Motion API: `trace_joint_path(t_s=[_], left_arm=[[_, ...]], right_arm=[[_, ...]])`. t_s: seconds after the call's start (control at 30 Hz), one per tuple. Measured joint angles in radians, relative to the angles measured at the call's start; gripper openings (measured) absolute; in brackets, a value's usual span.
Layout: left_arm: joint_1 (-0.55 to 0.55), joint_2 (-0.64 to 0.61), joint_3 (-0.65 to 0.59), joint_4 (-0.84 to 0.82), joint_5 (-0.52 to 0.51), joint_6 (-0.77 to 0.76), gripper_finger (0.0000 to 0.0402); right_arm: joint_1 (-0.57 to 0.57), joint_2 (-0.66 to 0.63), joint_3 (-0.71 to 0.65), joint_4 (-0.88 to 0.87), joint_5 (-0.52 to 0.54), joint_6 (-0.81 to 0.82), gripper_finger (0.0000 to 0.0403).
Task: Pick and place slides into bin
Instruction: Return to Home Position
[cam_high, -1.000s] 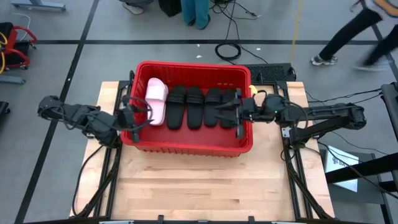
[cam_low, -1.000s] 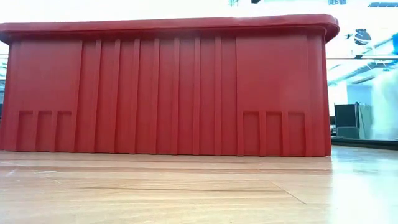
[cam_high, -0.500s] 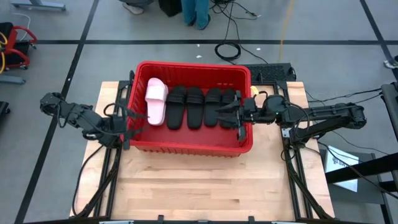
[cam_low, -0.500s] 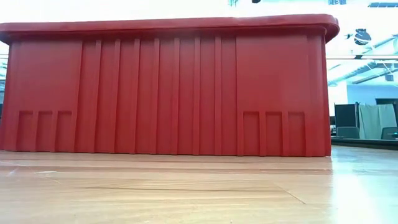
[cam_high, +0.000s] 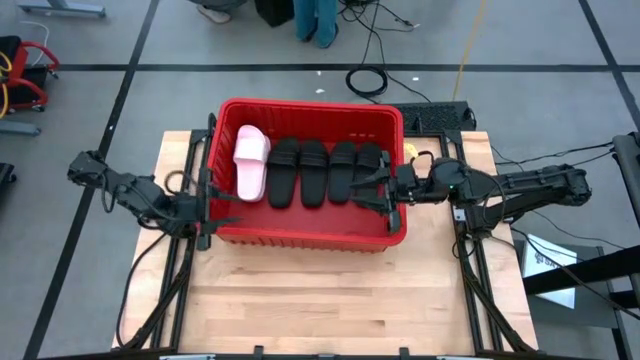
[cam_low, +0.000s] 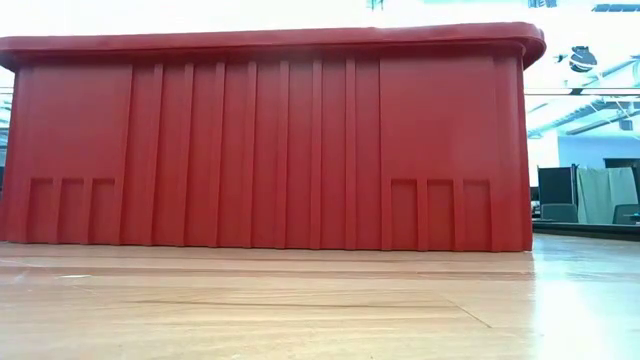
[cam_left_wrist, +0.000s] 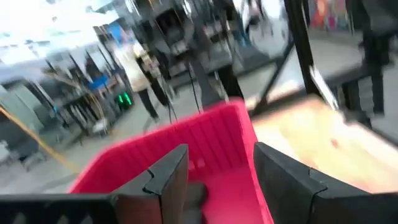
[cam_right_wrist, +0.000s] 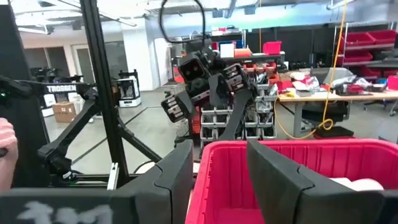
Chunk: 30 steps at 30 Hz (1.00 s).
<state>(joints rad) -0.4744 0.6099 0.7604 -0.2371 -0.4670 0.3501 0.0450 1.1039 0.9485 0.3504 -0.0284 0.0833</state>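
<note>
The red bin (cam_high: 300, 103) stands on the wooden table and fills the low view (cam_low: 270, 140). Inside it, side by side, lie the light pink slides (cam_high: 250, 160) at the left and several black slides (cam_high: 313, 172) to their right. My left gripper (cam_high: 210, 207) is open and empty over the bin's left end, and the bin's right end shows between its fingers in the left wrist view (cam_left_wrist: 217, 155). My right gripper (cam_high: 378, 188) is open and empty over the bin's right end, beside the rightmost black slide (cam_high: 368, 165). It looks across the bin (cam_right_wrist: 298, 162) in the right wrist view (cam_right_wrist: 221, 149).
Bare wooden table (cam_high: 320, 300) lies between the bin and the near edge. Black arm mounts and cables stand at both table sides. A coiled cable (cam_high: 368, 80) and a person's legs (cam_high: 315, 20) show on the floor beyond the far edge.
My left gripper has moved a little toward the near edge, staying open. My right gripper has moved slightly toward the near edge. The slides in the bin have not moved.
</note>
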Motion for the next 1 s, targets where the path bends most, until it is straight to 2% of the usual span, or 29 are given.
trace_joint_path(t_s=[0.13,0.23,0.4,0.57,1.0], left_arm=[[0.009,-0.061,-0.084,0.101,-0.003,0.037,0.0189],[0.024,-0.113,-0.114,0.111,0.001,0.040,0.0189],[0.059,-0.198,-0.191,0.126,0.115,0.060,0.0189],[0.120,-0.263,-0.243,0.173,0.125,0.039,0.0189],[0.254,-0.290,-0.296,0.187,0.147,-0.022,0.0189]], right_arm=[[0.012,-0.020,0.000,-0.004,0.000,0.000,0.0139],[0.018,-0.035,0.000,-0.016,0.001,-0.011,0.0139],[0.018,-0.051,-0.019,-0.016,0.019,-0.010,0.0139],[0.015,-0.116,-0.147,0.152,0.107,0.007,0.0139],[-0.005,-0.415,-0.467,0.436,0.108,-0.023,0.0139]])
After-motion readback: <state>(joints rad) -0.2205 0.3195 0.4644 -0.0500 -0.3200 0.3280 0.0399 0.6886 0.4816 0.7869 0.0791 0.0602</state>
